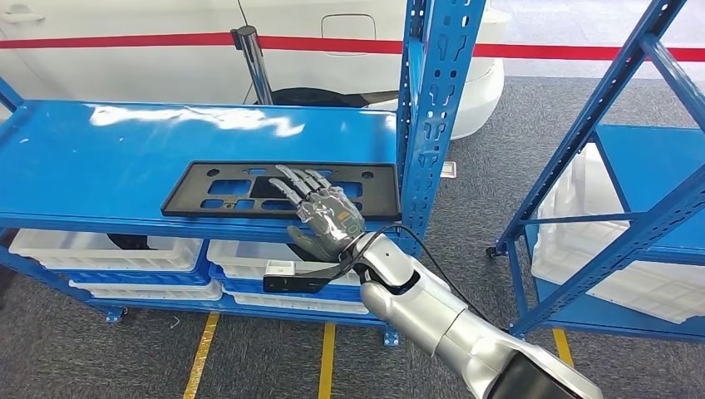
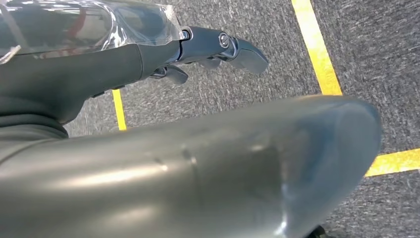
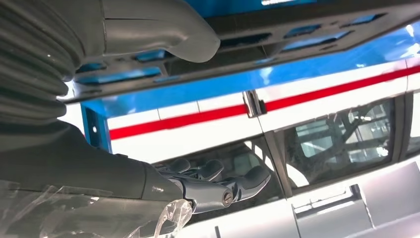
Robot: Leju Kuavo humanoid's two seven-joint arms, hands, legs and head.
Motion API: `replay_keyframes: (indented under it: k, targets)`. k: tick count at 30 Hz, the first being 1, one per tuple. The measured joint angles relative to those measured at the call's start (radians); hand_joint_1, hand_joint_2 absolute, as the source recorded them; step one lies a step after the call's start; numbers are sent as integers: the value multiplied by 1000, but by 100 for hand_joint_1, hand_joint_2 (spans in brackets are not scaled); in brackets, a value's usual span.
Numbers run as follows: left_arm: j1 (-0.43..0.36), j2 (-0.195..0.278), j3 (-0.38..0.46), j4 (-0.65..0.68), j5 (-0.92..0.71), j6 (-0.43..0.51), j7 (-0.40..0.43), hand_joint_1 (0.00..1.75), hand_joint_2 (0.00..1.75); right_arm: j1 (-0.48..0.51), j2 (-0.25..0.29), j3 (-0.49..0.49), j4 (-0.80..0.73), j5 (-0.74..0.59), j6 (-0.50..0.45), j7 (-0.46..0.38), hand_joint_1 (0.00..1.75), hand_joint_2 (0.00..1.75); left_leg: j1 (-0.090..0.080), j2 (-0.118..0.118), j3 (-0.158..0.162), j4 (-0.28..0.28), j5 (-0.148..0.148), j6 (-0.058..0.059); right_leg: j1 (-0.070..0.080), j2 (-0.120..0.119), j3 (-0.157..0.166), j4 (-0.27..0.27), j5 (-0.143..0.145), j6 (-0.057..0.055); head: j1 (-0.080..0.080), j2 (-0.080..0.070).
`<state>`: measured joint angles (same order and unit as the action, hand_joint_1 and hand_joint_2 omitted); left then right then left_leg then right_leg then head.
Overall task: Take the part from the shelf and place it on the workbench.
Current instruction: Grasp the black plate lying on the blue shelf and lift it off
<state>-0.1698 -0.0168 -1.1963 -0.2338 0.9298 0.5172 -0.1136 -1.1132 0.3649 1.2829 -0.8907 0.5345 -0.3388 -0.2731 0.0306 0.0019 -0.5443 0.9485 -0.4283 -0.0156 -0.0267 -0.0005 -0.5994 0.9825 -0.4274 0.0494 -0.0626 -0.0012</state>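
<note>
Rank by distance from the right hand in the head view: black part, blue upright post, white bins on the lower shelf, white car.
1. black part, under the right hand
2. white bins, just below
3. blue upright post, to the right
4. white car, behind the shelf

part [image 1: 249, 189]: flat black rectangular plastic plate with several cut-out slots | pose: lying flat, long side along the shelf's front edge | place: on the blue shelf [image 1: 100, 166] top, toward its right end, near the upright post, partly overhung by fingers
</note>
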Motion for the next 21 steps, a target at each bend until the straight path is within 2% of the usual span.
replay_keyframes:
  k: [7, 21]
  targets:
    - [-8, 0, 0, 0, -15, -7, 23, 0, 0, 18, -9, 0, 57, -42, 6, -39, 0, 175, 0, 0, 0, 0, 0, 0, 0, 0, 0, 0, 0, 0, 0, 0]
    - [-17, 0, 0, 0, -35, -8, 44, 0, 0, 36, -15, 0, 127, -57, 7, -42, 0, 175, 0, 0, 0, 0, 0, 0, 0, 0, 0, 0, 0, 0, 0, 0]
